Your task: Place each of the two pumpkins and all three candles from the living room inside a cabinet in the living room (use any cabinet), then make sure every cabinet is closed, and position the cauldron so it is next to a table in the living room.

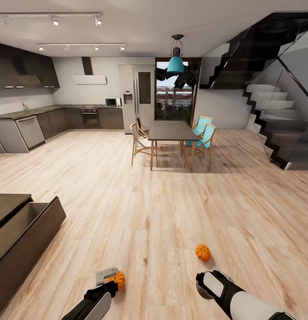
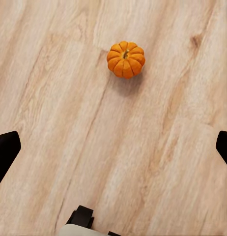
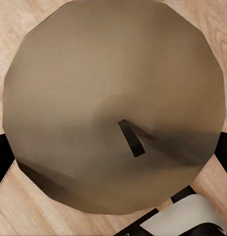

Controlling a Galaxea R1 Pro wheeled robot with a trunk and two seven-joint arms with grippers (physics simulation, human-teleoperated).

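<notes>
Standing in an open room with a pale wood plank floor point(image 1: 171, 213), facing a tall dark dining table point(image 1: 171, 131) with a dark staircase point(image 1: 269, 111) off to the right. Got a long low dark-brown wooden cabinet point(image 1: 25, 249) at the far left edge, with one wide drawer pulled out. Spotted two small round ribbed orange pumpkins down on the planks: first pumpkin point(image 1: 203, 252) a bit ahead of the right gripper point(image 1: 206, 284) and clear of it, second pumpkin point(image 1: 118, 279) just beside the left gripper point(image 1: 108, 280). Looking along the left gripper point(image 2: 113, 147): jaws spread wide, nothing between them, second pumpkin point(image 2: 126, 59) sitting upright, stem up, out past the dark fingertips point(image 2: 5, 152). Looking along the right gripper point(image 3: 113, 152): staring straight down onto the top of a short off-white round candle point(image 3: 94, 73) with a dark slanted wick, really close up. Only seeing slivers of fingertips point(image 3: 0, 152) poking out on either side of it, so honestly can't tell whether those jaws are clamped on the candle or not.
</notes>
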